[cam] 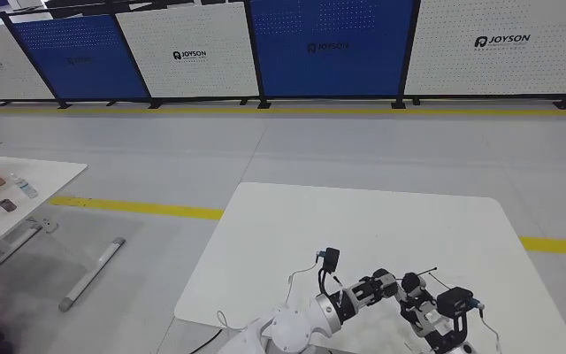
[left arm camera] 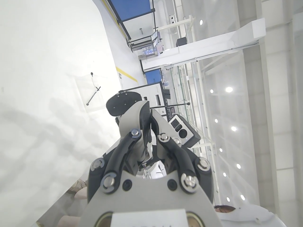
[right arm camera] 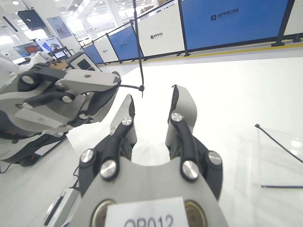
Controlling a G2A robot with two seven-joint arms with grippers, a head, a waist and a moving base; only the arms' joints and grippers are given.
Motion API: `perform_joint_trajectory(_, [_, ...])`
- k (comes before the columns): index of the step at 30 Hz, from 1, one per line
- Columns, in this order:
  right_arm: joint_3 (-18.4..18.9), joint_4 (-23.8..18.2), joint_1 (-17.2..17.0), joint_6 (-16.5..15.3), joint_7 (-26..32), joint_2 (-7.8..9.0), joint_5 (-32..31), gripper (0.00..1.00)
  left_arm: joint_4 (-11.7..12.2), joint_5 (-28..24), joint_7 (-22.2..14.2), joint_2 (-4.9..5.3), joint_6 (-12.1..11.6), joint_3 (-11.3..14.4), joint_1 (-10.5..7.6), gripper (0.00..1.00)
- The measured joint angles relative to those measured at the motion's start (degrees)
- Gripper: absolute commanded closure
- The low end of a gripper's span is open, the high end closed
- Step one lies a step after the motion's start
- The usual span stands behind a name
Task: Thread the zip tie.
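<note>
A black zip tie [right arm camera: 138, 48] hangs in the air over the white table [cam: 354, 230]. My left gripper [right arm camera: 117, 84] is shut on its strap, just beside the head [right arm camera: 141, 88]. A strand passes through that head and runs steeply upward, with a short tip poking out below. In the left wrist view the shut left gripper [left arm camera: 145, 112] has the zip tie [left arm camera: 176, 105] sticking out past its fingertips. My right gripper [right arm camera: 152, 96] is open and holds nothing, a short way below the head.
A spare zip tie [right arm camera: 279, 144] lies on the table in a clear plastic bag [right arm camera: 284, 161], off to the side of my right gripper; it appears too as the spare tie [left arm camera: 93, 92]. Blue and white panels [cam: 327, 44] stand beyond the table.
</note>
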Motion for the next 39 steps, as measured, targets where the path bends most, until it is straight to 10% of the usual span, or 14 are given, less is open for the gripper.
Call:
perform_joint_trajectory(13, [0.2,-0.6,-0.6,0.0,-2.1,0.48,0.7,0.78,0.0,0.7,0.5,-0.08,0.1,0.3,0.11,1.00])
perform_joint_trajectory(16, [0.1,-0.5,-0.5,0.0,-2.1,0.60,1.1,1.00,-0.2,1.0,0.3,-0.09,0.1,0.4,0.17,1.00])
perform_joint_trajectory(39, [-1.0,-0.5,0.3,0.0,-0.5,1.03,0.5,1.00,-0.9,1.4,-0.5,-0.06,-1.0,0.5,0.41,1.00])
